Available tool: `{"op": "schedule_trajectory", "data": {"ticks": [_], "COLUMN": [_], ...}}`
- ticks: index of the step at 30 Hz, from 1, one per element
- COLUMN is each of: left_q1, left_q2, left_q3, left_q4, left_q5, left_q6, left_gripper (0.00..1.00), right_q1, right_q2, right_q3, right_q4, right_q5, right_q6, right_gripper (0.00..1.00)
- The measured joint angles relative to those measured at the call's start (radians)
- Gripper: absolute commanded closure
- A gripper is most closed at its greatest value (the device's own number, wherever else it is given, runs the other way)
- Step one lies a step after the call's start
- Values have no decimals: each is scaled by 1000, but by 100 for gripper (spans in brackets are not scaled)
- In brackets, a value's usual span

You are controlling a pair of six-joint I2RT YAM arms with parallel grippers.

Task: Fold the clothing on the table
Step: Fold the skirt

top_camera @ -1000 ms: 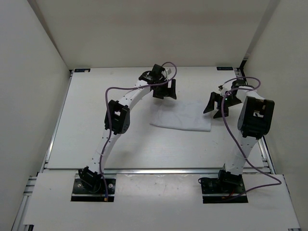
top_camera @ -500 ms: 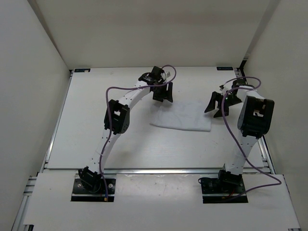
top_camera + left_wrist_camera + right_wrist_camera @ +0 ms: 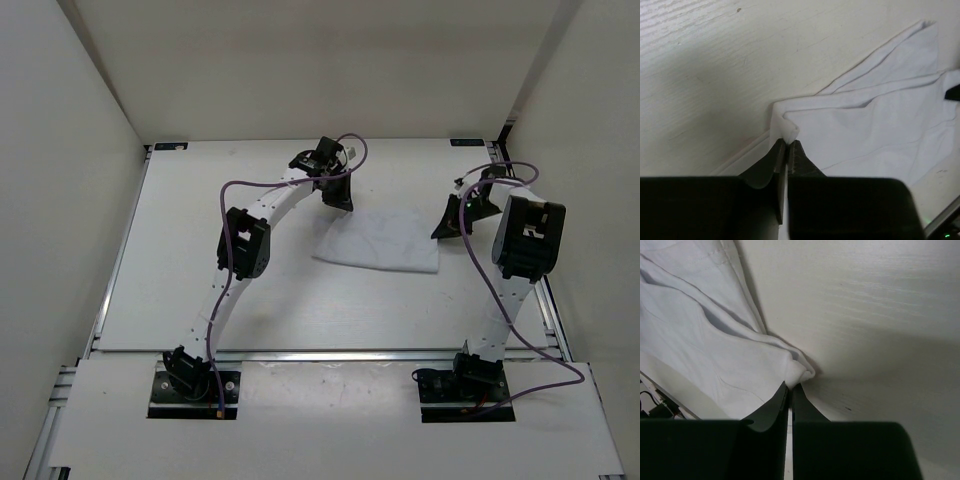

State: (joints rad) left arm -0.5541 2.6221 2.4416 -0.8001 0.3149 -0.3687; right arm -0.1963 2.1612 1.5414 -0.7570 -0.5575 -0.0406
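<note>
Seen from above, the left arm (image 3: 268, 207), white and jointed, arches forward from the near edge over the table (image 3: 180, 260), a flat matte white tabletop edged with aluminium rails. Its black two-finger left gripper (image 3: 338, 198) points down at the far left corner of the clothing (image 3: 385, 242), a thin, white, faintly wrinkled rectangle of fabric lying flat, right of the table's centre. The fingers are pressed almost together, nipping a small raised fold of that corner. The right arm (image 3: 497, 310) stands more upright. The right gripper (image 3: 450, 222) is down at the clothing's far right corner, fingers closed tight with a pucker of fabric caught at their tips. Purple cables (image 3: 240, 183) loop along both arms. Plain white walls (image 3: 320, 70) enclose the table on three sides.
</note>
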Motion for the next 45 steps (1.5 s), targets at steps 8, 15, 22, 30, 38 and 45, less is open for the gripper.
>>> {"op": "schedule_trajectory", "data": {"ticks": [8, 15, 22, 30, 38, 45], "left_q1": [-5, -42, -78, -121, -153, -22], "left_q2": [-2, -190, -701, -1081, -1271, -1240], "left_q3": [2, -235, -845, -1315, -1583, -1541], "left_q4": [-1, 85, 323, 601, 690, 700], "left_q5": [-14, -68, -130, -151, -201, -202], "left_q6": [2, -7, -88, -216, -317, -310], "left_gripper": [100, 100, 100, 100, 100, 100], "right_q1": [-9, -12, 28, 54, 63, 130], "right_q2": [2, -8, -80, -212, -236, -236], "right_q3": [52, 99, 98, 72, 45, 31], "right_q4": [-3, -24, -38, -78, -114, -72], "right_q5": [-23, -20, 15, -64, -107, -104], "right_q6": [-21, -84, -116, -154, -188, -190], "right_gripper": [100, 100, 100, 100, 100, 100]}}
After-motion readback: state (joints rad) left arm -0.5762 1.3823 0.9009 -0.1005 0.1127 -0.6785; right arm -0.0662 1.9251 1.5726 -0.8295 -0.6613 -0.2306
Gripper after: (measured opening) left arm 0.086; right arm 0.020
